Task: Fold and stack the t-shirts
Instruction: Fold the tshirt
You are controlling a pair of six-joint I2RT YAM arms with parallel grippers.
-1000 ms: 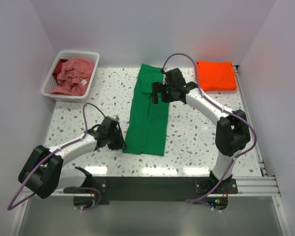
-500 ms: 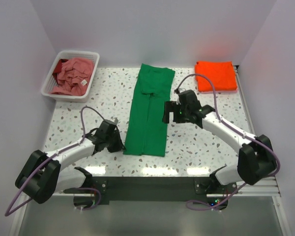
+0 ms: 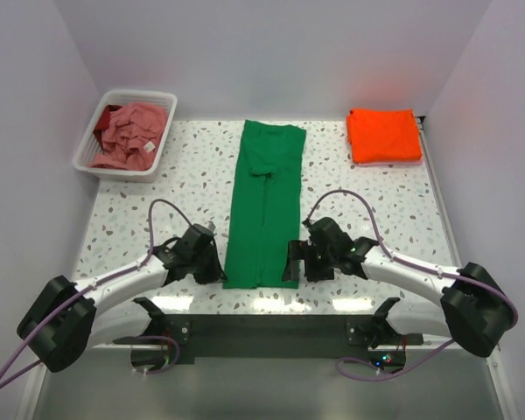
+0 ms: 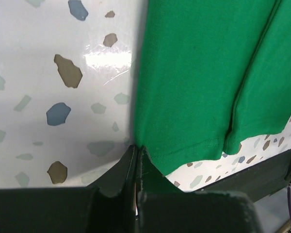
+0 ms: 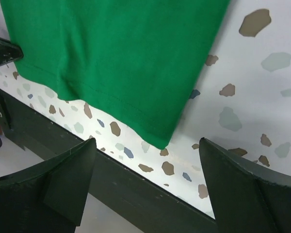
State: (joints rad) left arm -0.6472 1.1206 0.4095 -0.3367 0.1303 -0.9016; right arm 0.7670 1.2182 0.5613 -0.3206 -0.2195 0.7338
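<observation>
Hands first: my left hand [image 4: 137,148] is closed tight, its two dark fingers pressed together on the near left corner of the green t-shirt [image 3: 262,201], pinching the stitched hem. My right hand [image 5: 146,141] is spread wide, one finger on either side of the shirt's near right corner. That corner lies flat between them with both fingers clear of the cloth.

The green t-shirt is soft, matte cotton folded into a long narrow strip, with a lengthwise fold edge showing along it. It runs from the far side toward me down the middle of the glossy white, stone-flecked counter [image 3: 359,201]. The orange t-shirt [image 3: 383,136] sits as a neat folded square at the far right corner. The pink t-shirt [image 3: 129,133], white tag showing, lies crumpled in the white slatted plastic basket [image 3: 114,171] at the far left.
</observation>
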